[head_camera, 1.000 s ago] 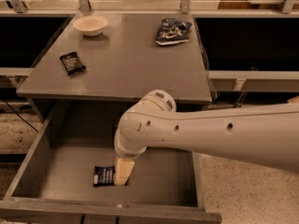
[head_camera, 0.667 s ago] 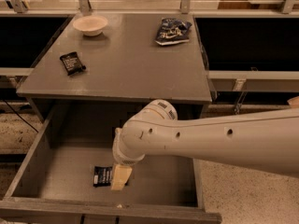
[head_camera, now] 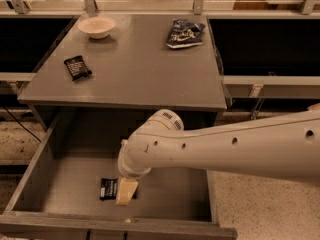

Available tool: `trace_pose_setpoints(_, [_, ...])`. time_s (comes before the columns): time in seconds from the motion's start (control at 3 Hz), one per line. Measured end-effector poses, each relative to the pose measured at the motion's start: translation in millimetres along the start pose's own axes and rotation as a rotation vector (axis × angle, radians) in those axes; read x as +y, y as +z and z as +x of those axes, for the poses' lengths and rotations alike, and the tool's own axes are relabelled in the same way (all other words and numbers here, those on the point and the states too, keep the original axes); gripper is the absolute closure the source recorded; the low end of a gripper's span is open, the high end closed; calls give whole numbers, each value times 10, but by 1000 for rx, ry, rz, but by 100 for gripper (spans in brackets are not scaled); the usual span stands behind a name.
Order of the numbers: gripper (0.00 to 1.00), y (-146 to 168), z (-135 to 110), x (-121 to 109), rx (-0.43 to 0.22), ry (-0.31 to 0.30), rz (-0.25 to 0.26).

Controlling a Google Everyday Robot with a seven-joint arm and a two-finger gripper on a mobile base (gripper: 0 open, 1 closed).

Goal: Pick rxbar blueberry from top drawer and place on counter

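The rxbar blueberry lies flat on the floor of the open top drawer, near its front. Only its left part shows; my gripper covers the rest. My gripper reaches down into the drawer from the white arm and sits right over the bar's right end, with one cream-coloured finger visible. The counter is the grey tabletop above the drawer.
On the counter stand a white bowl at the back left, a black wrapped bar at the left, and a puffy blue-and-white snack bag at the back right. The drawer's front wall is just below the gripper.
The gripper has moved left and down toward the drawer's front, still over the bar's right end. The bar has not moved.
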State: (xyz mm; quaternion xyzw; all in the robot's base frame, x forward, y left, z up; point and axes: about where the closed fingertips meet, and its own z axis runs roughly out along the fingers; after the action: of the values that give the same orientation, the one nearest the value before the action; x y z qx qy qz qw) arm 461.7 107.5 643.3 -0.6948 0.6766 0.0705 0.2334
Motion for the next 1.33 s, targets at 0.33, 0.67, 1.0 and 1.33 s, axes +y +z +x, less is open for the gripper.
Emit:
trace_pose_setpoints(0.33, [0,329,-31,28,-22,8,-50])
trace_pose_setpoints(0.67, [0,376,-31,53,-31,4,-63])
trace_pose_setpoints(1.0, [0,513,16,119,-38,10,-89])
trace_pose_setpoints(1.33, [0,611,43,144,-49,17,-115])
